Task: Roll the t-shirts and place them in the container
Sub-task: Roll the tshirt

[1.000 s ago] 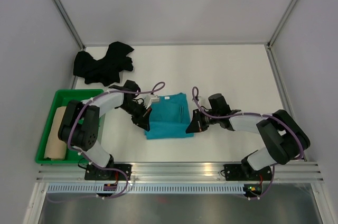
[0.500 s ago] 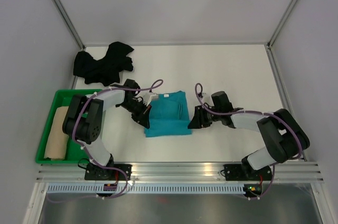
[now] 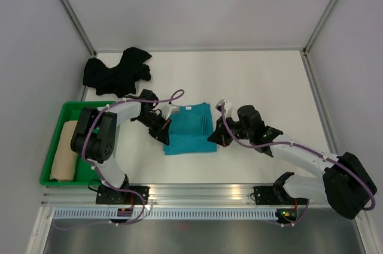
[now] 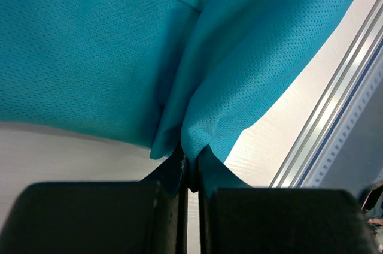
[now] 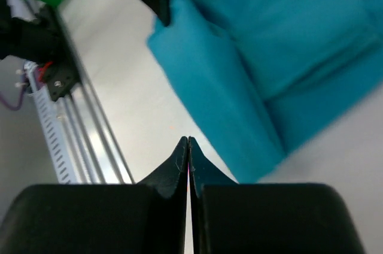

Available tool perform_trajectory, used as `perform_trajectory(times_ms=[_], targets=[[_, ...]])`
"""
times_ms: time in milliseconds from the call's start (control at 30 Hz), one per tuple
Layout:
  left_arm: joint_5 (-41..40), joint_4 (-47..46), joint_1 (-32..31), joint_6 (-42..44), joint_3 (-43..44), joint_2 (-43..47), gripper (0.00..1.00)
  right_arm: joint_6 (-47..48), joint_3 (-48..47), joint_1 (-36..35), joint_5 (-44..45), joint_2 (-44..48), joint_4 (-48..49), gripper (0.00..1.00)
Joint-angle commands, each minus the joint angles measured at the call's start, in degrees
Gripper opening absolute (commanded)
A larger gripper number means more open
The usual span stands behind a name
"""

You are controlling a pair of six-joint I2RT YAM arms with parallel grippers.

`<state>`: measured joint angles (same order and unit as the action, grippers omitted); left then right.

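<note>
**Teal t-shirt flanked by both arms**

On the white counter (image 3: 257, 86), the folded teal t-shirt (image 3: 190, 128) lies at the centre, its longer side running roughly 12 to 6 o'clock. The left tool (image 3: 164, 130) is clamped on fabric at the shirt's 9 o'clock edge. The right tool (image 3: 213, 138), closed on nothing, sits just beside the 4 o'clock corner. The left arm looks better placed to start the roll.
</note>
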<state>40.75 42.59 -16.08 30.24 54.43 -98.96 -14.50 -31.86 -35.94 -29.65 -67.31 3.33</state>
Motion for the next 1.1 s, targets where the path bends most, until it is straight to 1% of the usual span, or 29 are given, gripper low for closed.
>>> perform_trajectory(times_ms=[0, 67, 100, 167, 200, 300, 400, 533, 600, 633, 700, 833, 933, 1067], targets=[[-0.15, -1.81, 0.52, -1.06, 1.37, 1.93, 0.04, -3.67, 1.88, -5.45, -0.15, -3.51, 16.4, 0.01], [-0.5, -1.89, 0.61, -1.06, 1.55, 1.75, 0.04, -4.22, 0.93, -5.63, 0.73, -6.85, 22.56, 0.0], [-0.85, -1.81, 0.52, -1.06, 1.55, 1.75, 0.04, -4.31, 0.05, -5.63, 0.56, -10.53, 23.64, 0.0], [-0.85, -1.81, 0.52, -1.06, 1.55, 1.66, 0.04, -4.83, -1.98, -5.63, -0.4, -13.97, 26.79, 0.0], [-0.85, -1.72, 0.52, -1.06, 1.55, 1.66, 0.05, -5.01, -2.42, -5.63, -1.11, -16.95, 27.42, 0.0], [-1.2, -1.72, 0.52, -1.15, 1.64, 1.75, 0.05, -5.01, -3.3, -5.54, 0.37, -20.83, 27.87, 0.0], [-1.73, -1.55, 0.52, -0.8, 1.81, 1.84, 0.05, -6.41, -2.16, -5.45, 1.69, -22.68, 30.06, 0.0], [-2.87, -1.19, 0.52, 0.52, 1.64, 2.19, 0.08, -10.36, 0.12, -3.17, 3.28, -24.01, 35.14, 0.0], [-4.27, -1.19, 0.52, 1.49, 1.55, 2.45, 0.09, -13.09, 2.05, -1.25, 2.93, -25.24, 37.61, 0.0], [-4.8, -1.19, 0.52, 1.84, 1.55, 2.45, 0.08, -13.97, 2.67, -0.54, 1.8, -25.94, 40.41, 0.0], [-5.68, -1.1, 0.52, 2.54, 1.73, 2.45, 0.08, -15.82, 3.46, 1.13, 0.56, -28.66, 41.92, 0.0], [-5.6, -1.19, 0.52, 2.89, 1.38, 2.19, 0.08, -17.31, 4.61, 1.58, -0.06, -32.35, 45.95, 0.0], [-5.94, -1.1, 0.61, 2.81, 1.2, 2.36, 0.12, -19.68, 5.84, 1.67, 0.12, -34.2, 49.82, 0.0], [-6.48, -1.28, 2.09, 1.32, 1.55, 4.12, 0.24, -20.13, 6.54, 2.28, 0.47, -34.91, 50.72, 0.0]])
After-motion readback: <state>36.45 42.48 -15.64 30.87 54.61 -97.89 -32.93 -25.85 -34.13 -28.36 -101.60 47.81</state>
